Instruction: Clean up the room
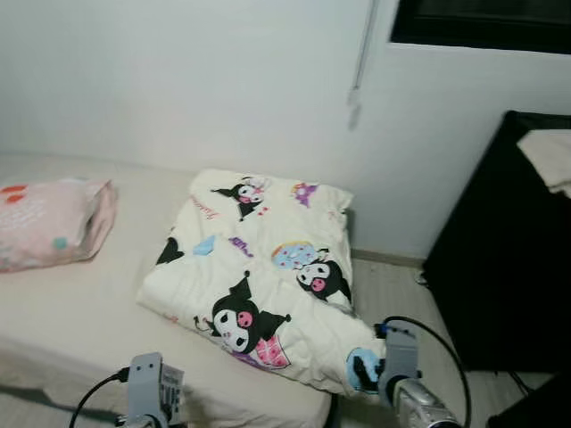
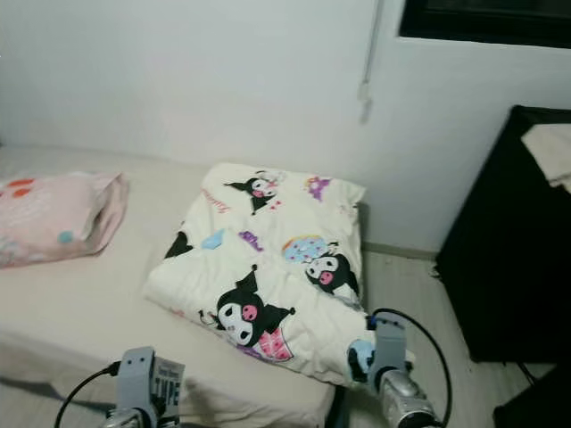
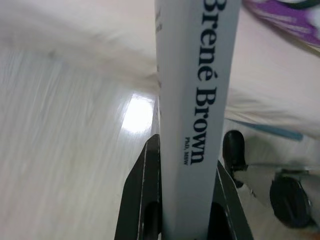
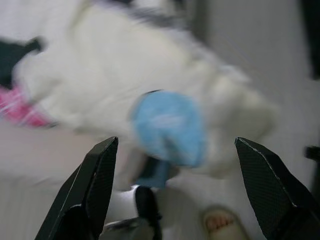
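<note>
Your left gripper is squeezed tight on a thin white book with dark letters on its spine. It holds the book upright, low down and near you on the left, in front of the near edge of the cream bed. Your right gripper has its two black fingers spread wide and holds nothing. It points at the near right corner of the folded white quilt with black cartoon cats and a blue patch, which hangs a little over the bed's edge.

A soft pink pillow lies far left on the bed. A tall black cabinet stands on the right.

You look to be carrying the book to put it away. Next you need to find a good spot for it, maybe a shelf or table. Keep the squeeze firm so it does not slip.
</note>
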Robot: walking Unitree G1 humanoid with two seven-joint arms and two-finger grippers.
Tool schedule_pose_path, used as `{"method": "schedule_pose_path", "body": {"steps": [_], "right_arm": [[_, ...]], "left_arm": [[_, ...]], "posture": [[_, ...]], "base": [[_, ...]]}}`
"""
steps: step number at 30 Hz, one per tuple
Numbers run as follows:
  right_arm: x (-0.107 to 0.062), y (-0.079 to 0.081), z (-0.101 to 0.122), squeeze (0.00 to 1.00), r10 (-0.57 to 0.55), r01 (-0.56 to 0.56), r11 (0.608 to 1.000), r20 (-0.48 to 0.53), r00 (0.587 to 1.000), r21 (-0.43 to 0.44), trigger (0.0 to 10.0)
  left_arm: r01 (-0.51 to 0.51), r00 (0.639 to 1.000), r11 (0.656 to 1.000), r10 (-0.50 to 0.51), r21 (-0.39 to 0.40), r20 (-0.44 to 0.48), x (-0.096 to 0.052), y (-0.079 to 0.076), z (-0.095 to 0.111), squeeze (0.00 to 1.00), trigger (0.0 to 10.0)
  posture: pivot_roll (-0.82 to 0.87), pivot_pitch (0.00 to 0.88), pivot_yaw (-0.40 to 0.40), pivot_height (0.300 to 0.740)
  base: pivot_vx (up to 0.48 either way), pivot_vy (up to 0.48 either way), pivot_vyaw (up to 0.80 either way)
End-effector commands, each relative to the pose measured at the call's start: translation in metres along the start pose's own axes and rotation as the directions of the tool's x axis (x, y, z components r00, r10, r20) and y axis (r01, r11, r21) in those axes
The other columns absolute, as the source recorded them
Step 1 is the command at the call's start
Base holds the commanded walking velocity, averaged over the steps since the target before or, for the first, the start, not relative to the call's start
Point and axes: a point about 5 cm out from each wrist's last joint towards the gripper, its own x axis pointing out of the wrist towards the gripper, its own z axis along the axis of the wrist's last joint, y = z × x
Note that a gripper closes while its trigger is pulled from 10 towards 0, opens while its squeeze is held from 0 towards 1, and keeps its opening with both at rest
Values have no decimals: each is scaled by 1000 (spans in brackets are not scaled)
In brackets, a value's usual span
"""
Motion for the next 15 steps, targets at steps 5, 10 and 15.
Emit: {"method": "schedule_pose_path", "body": {"steps": [5,10,15], "right_arm": [[4,15,19,0,23,-21,1000,68,997,-21,10000],[5,37,17,0,88,-87,996,57,994,-30,10000],[3,41,3,0,103,-102,993,10,995,-65,10000]], "left_arm": [[26,999,997,-27,73,18,1,-2,8,0,10000],[-31,999,999,32,-8,40,0,11,14,0,10000],[-31,996,994,40,-103,83,0,11,27,0,10000]], "posture": [[-21,0,-4,740],[-12,0,-21,740],[-43,0,12,740]], "base": [[0,0,-630],[0,0,-629],[0,0,-600]]}}
